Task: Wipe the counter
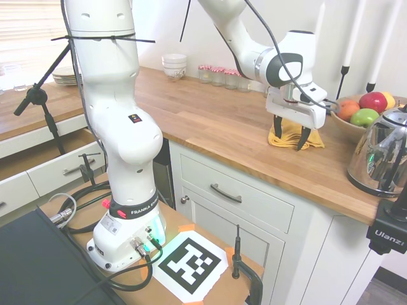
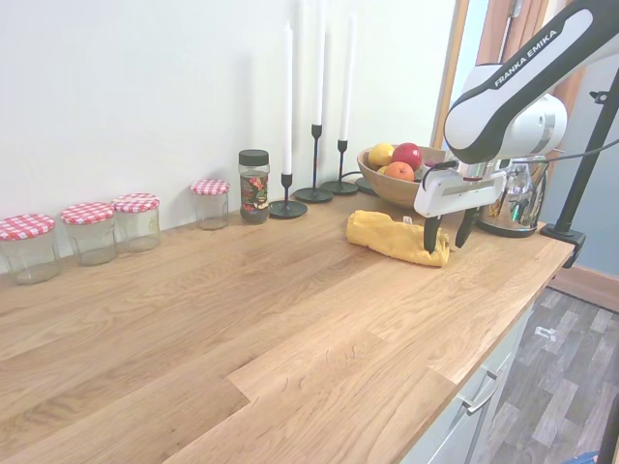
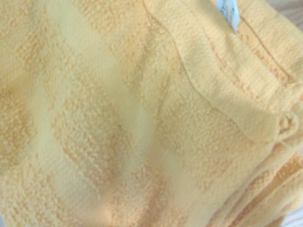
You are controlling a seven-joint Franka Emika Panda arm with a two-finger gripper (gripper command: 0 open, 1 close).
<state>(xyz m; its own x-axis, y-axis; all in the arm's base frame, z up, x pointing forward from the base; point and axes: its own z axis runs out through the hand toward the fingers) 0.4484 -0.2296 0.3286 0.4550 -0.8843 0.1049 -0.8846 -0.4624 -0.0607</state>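
End effector: hanging with fingers spread wide, straddling the cloth's near end.
Yellow cloth: lying bunched on the desk, directly below, long axis running toward the front edge.

- Both exterior views reach me bright and evenly lit, sharp throughout.
- Daylight blows out the blinds.
- My wrist feed is soft, filled by yellow cloth, blurriest at the edges.
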